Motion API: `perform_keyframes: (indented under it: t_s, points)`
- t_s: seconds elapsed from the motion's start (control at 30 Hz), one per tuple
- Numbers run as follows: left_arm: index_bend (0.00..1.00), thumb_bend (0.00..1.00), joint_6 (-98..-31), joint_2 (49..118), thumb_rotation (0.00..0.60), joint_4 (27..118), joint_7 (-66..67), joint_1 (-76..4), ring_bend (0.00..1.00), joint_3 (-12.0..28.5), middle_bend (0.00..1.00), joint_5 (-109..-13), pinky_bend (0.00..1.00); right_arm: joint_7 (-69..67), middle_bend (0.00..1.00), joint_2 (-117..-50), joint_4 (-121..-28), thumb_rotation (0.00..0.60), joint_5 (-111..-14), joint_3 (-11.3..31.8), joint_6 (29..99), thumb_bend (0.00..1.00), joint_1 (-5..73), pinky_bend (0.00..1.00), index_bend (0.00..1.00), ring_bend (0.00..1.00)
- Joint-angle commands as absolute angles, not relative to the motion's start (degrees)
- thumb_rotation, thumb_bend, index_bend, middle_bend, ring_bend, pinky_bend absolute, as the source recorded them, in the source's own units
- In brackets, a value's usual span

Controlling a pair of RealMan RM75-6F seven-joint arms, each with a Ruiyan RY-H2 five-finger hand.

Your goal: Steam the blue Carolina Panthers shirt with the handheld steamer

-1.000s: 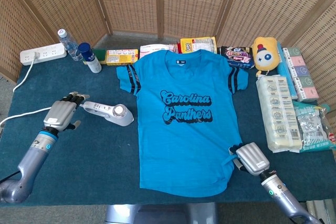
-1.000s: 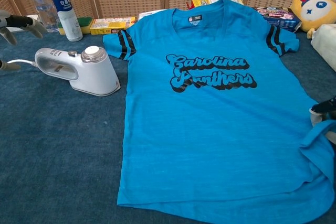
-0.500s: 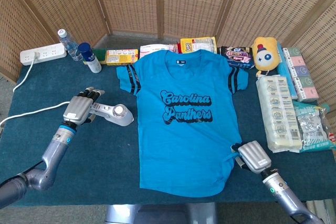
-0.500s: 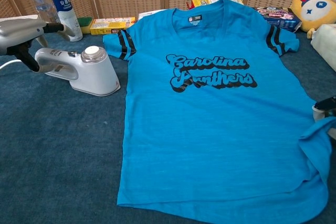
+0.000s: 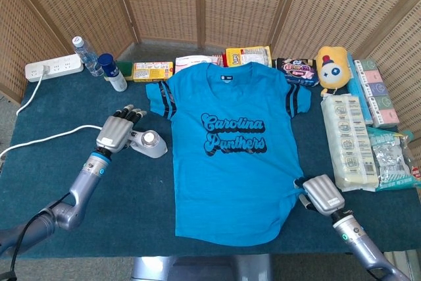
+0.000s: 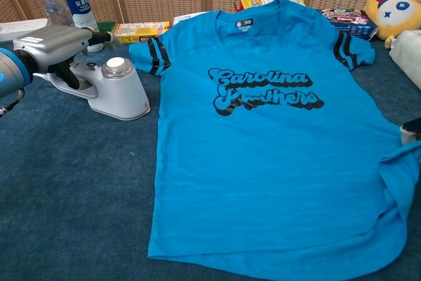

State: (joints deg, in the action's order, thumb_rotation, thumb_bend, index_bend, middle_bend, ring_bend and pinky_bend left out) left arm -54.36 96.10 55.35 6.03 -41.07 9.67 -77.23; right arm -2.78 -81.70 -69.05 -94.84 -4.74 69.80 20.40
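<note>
While the left hand [image 5: 120,129] lies over the steamer [image 6: 113,88] handle, grasp unclear, and the right hand [image 5: 321,193] pinches the shirt [image 5: 230,143] hem, steaming hasn't begun.

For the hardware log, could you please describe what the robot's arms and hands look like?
Both arms are slim, silver-grey metal tubes with a glowing teal-blue ring at each wrist. The left hand and right hand have boxy light-grey backs and dark, black-jointed fingers. Black cables and small markings are discernible on them.
</note>
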Motion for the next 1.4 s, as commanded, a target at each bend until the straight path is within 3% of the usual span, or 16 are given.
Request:
perform_keyframes:
  t_s: [0.03,0.23,0.37,0.57,0.7,1.2,1.4]
  points:
    - [0.14,0.33,-53.10,97.76,0.600,53.05,5.43,-42.16,0.12,9.86,0.20,-76.91,0.26,-2.78,0.55,-81.58,-69.10,0.600,-94.70,-4.76,69.73,0.57,20.33,0.70,0.60,0.59]
    - [0.14,0.34,-51.16,100.10,0.600,50.00,4.18,-43.29,0.14,9.85,0.22,-76.29,0.26,-2.86,0.55,-81.36,-69.21,0.600,-94.25,-4.64,69.66,0.57,20.18,0.71,0.60,0.59]
    - [0.15,0.36,-50.66,101.79,0.600,47.58,3.52,-44.05,0.18,9.95,0.25,-76.22,0.33,-2.71,0.55,-81.25,-69.33,0.600,-94.10,-4.58,69.51,0.57,20.19,0.71,0.60,0.59]
    - [0.42,0.39,-51.06,103.42,0.600,45.51,1.46,-44.38,0.34,10.02,0.40,-76.42,0.49,-2.66,0.55,-80.99,-69.66,0.600,-93.66,-4.37,69.48,0.58,20.09,0.71,0.61,0.60]
    - [0.49,0.40,-51.94,103.31,0.600,45.28,-0.08,-44.00,0.44,9.00,0.49,-77.67,0.57,-2.66,0.55,-80.80,-69.97,0.600,-93.53,-4.20,69.62,0.57,20.05,0.71,0.61,0.60]
    - [0.57,0.40,-56.49,100.78,0.600,47.49,-5.21,-41.44,0.62,6.03,0.69,-81.44,0.69,-2.71,0.55,-80.25,-70.82,0.600,-93.28,-3.70,70.08,0.58,20.02,0.71,0.61,0.60]
    - [0.57,0.40,-59.30,98.31,0.600,50.52,-7.86,-39.87,0.62,5.86,0.70,-82.13,0.70,-2.52,0.55,-80.11,-71.12,0.600,-93.17,-3.53,70.16,0.58,20.02,0.71,0.61,0.60]
